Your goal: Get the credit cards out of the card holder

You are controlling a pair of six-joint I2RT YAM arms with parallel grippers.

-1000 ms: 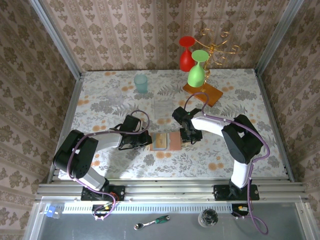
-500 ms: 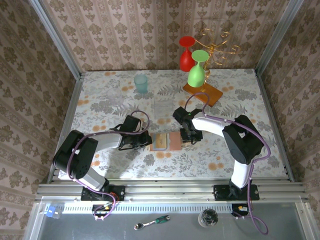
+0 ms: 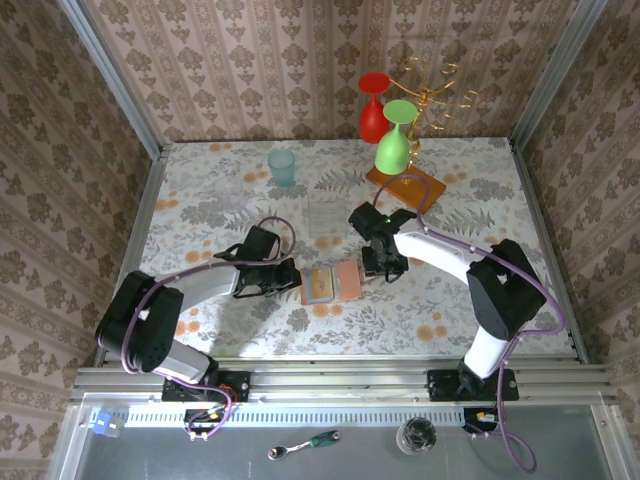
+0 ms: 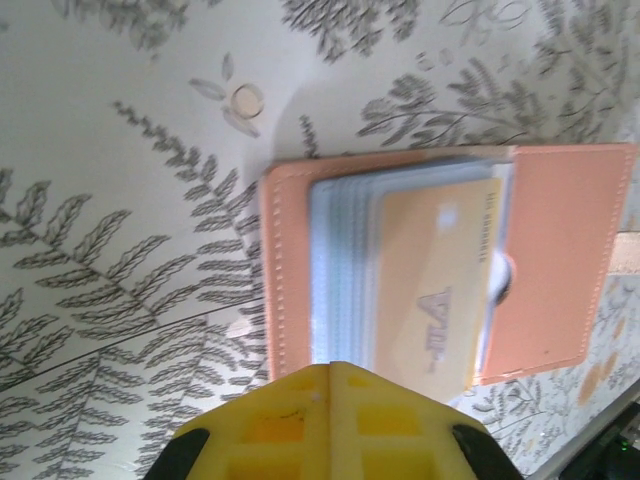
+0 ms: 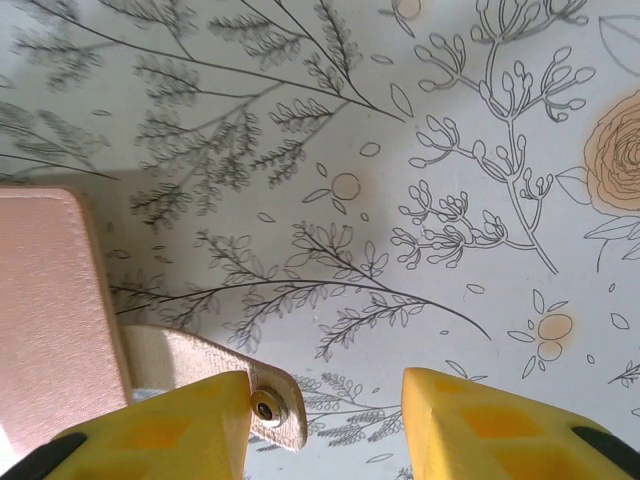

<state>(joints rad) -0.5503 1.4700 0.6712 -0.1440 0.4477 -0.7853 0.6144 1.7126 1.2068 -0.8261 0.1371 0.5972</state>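
The credit cards [image 4: 430,280] sit inside the open card holder [image 4: 555,260], just ahead of our left gripper [image 4: 330,385], its fingers [image 4: 270,430] shut on the holder's edge. Our right gripper [image 5: 322,390], half open and empty, is beside the strap tab [image 5: 190,355]. No card looks out yet, so next it must pinch one edge.

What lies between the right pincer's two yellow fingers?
In the right wrist view, the strap tab of the tan leather card holder juts its snap end in beside one finger; the rest is bare floral tablecloth.
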